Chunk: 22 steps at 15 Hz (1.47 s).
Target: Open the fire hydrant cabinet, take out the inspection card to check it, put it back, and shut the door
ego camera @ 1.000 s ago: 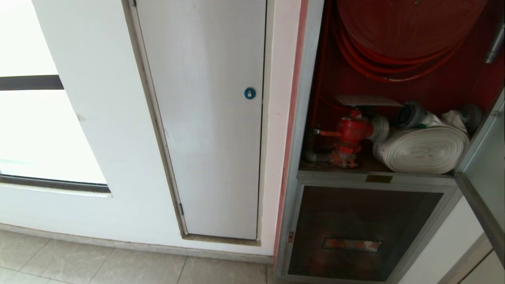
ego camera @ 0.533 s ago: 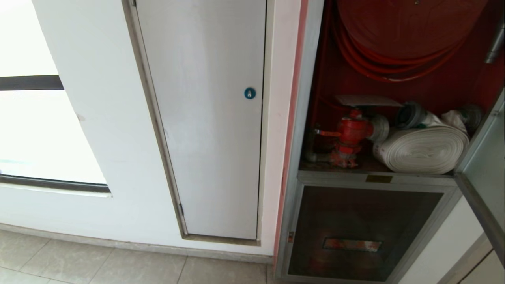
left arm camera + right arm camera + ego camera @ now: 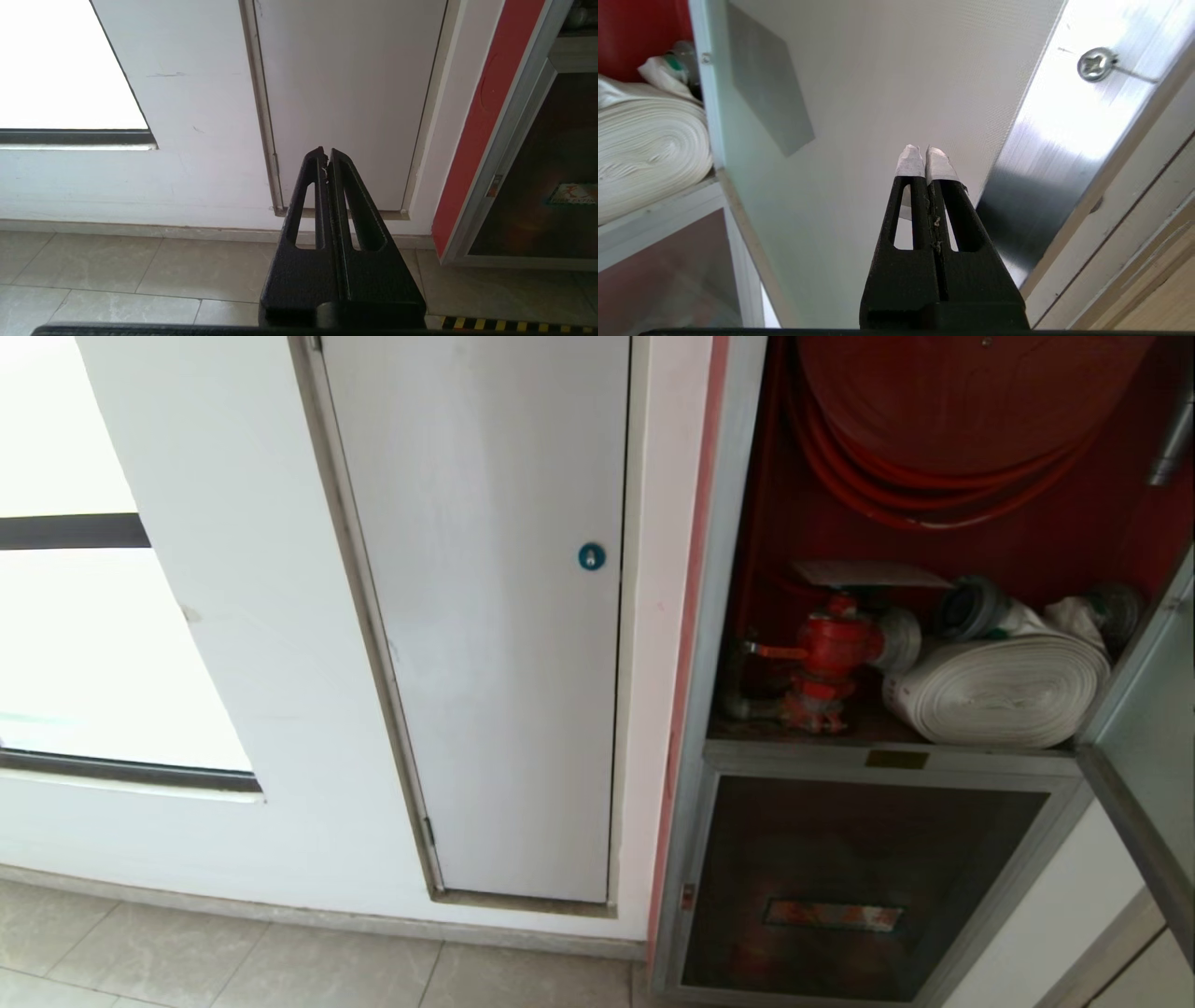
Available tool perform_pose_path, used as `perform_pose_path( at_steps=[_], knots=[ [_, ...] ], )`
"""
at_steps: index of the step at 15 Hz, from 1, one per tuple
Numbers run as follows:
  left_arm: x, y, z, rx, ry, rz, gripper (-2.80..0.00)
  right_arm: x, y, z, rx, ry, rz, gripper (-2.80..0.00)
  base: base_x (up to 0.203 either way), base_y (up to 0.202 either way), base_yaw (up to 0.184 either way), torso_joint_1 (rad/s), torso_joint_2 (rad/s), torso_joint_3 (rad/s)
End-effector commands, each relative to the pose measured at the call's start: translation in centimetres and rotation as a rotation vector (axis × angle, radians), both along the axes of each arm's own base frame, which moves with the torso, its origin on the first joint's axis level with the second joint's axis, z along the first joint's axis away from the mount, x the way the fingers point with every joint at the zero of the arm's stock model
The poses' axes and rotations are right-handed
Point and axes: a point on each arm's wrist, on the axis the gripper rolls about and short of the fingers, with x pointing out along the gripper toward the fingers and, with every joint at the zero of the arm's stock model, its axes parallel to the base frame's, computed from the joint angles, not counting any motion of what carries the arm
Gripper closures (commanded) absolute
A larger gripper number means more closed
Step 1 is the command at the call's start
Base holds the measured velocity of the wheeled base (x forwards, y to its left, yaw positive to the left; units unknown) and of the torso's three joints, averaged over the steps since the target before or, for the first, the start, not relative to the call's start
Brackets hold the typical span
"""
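Two grippers to mind, and neither shows in my head view, so I read them from the wrist cameras. Starting at the far side, my left gripper [image 3: 327, 156] hangs parked and clenched on nothing, facing the white panel [image 3: 485, 616] with its blue round lock [image 3: 591, 556]; I see no risk there as long as it is left alone.

Next comes the fire hydrant cabinet [image 3: 695, 709], standing open. Inside, the inspection card [image 3: 868, 573] lies flat on top of the red valve [image 3: 831, 658], with the rolled hose [image 3: 999, 691] just beside it. The card looks thin and loosely perched, so I judge a clumsy reach could knock it down behind the valve, or crumple it against the hose coupling.

Furthest over, the door [image 3: 1144, 728] is swung out toward me. My right gripper [image 3: 927, 156] is pinched tight with nothing between its fingers, its taped tips close to the door's pale inner face, near the silver frame [image 3: 1069, 121].

If I drive that arm toward the card with the fingers unopened, I get no grasp. If I swing it wide, it may strike the door and push it, or scrape the glass.
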Motion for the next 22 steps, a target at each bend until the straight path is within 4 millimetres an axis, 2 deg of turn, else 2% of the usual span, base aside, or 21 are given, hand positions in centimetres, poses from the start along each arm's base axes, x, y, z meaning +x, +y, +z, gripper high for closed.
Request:
perform_pose_path(
  at_steps=[1, 15, 22],
  knots=[
    [0.0, 0.0, -0.2, 0.0, 0.004, 0.0, 0.0, 0.2, -0.1, 0.2, 0.001, 0.003, -0.01, 0.0, 0.0, 0.0, 0.0, 0.0, 0.0, 0.0],
    [0.0, 0.0, -0.2, 0.0, 0.004, 0.0, 0.0, 3.4, -2.9, 1.1, 0.022, 0.072, -0.128, 0.0, 0.0, 0.0, 0.0, 0.0, 0.0, 0.0],
    [0.0, 0.0, -0.2, 0.0, 0.004, 0.0, 0.0, 3.8, -4.5, 1.1, 0.028, 0.092, -0.171, 0.0, 0.0, 0.0, 0.0, 0.0, 0.0, 0.0]
  ],
)
